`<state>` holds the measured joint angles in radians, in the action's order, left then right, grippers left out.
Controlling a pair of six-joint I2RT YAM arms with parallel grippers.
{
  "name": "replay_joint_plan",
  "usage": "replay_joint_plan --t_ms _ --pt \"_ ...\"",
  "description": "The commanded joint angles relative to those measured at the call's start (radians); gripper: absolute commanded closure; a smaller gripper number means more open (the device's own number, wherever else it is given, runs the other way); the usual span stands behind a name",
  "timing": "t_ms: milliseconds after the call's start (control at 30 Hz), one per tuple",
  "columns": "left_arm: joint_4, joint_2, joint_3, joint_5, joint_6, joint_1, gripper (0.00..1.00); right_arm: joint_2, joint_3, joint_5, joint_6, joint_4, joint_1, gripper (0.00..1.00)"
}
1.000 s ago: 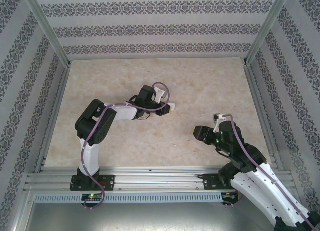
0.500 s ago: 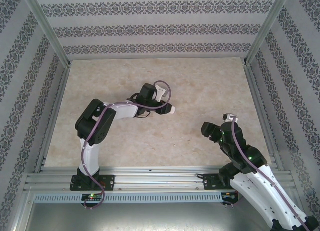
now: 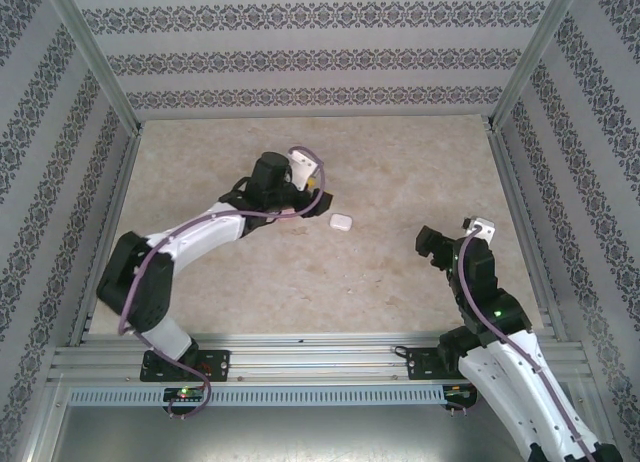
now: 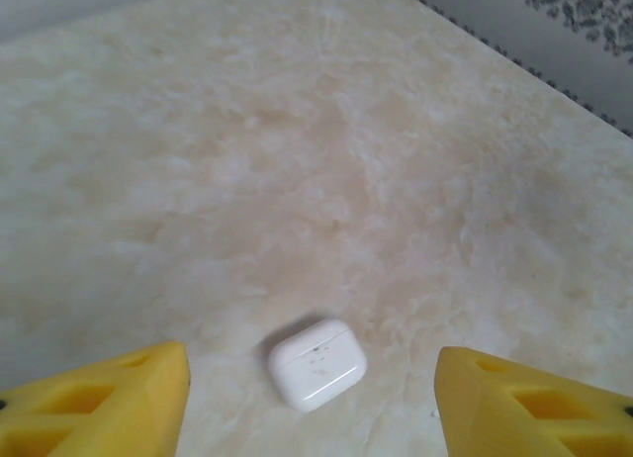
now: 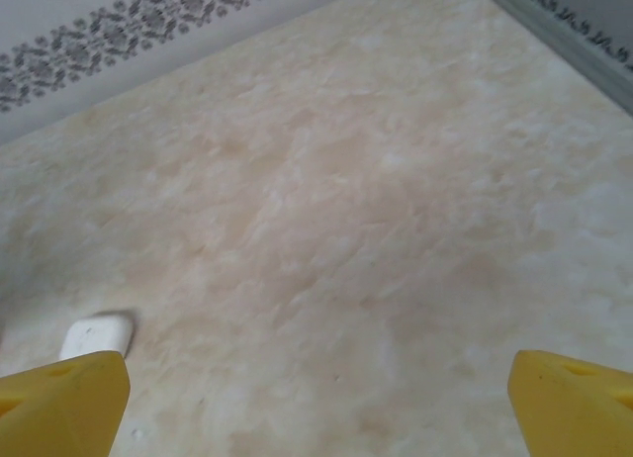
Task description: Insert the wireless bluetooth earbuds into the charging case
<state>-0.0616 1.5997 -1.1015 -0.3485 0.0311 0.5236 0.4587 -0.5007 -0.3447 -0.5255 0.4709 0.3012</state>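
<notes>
Marbled beige table (image 3: 400,162); patterned walls (image 3: 300,57)

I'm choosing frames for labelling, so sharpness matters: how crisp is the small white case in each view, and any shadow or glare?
Top external: the small white rounded plastic case is crisp, evenly lit, no glare. Left wrist: the case is fairly sharp, with a soft shadow along its upper edge; the yellow fingers look softer. Right wrist: the case is blurrier, dim shadow above it.

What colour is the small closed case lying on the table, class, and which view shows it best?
White; the case shows best in the left wrist view.
</notes>
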Motion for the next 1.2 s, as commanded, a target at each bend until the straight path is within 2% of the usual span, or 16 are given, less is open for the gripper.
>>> replay_joint_plan --t_ms 0,167,300,333,367,500,767,900,1167 --pt "0.062 -0.116 0.068 0.088 -0.076 -0.059 0.33 0.036 0.024 -0.009 0.054 -0.099 -0.052 0.02" --pt "0.071 -0.294 0.176 0.143 -0.101 -0.155 0.25 0.118 0.039 0.022 0.089 -0.194 -0.134 0.02" --pt "0.068 -0.396 0.267 0.186 -0.102 -0.245 0.15 0.175 0.084 0.028 0.184 -0.332 -0.179 0.02" --pt "0.066 -0.412 0.283 0.191 -0.102 -0.264 0.1 0.18 0.105 0.031 0.217 -0.384 -0.185 0.02" --pt "0.061 -0.433 0.306 0.196 -0.102 -0.286 0.0 0.186 0.133 0.038 0.257 -0.452 -0.191 0.02" --pt "0.007 -0.488 0.385 0.208 -0.092 -0.37 0.0 0.237 0.229 0.08 0.364 -0.69 -0.228 0.02" --pt "-0.19 -0.476 0.52 0.261 -0.058 -0.504 0.0 0.435 0.229 0.173 0.424 -0.868 -0.278 0.02" --pt "-0.441 -0.47 0.666 0.287 -0.077 -0.533 0.0 0.536 0.214 0.194 0.421 -0.944 -0.284 0.02" --pt "-0.555 -0.411 0.741 0.198 -0.119 -0.538 0.0 0.772 0.195 0.26 0.432 -1.155 -0.3 0.02"
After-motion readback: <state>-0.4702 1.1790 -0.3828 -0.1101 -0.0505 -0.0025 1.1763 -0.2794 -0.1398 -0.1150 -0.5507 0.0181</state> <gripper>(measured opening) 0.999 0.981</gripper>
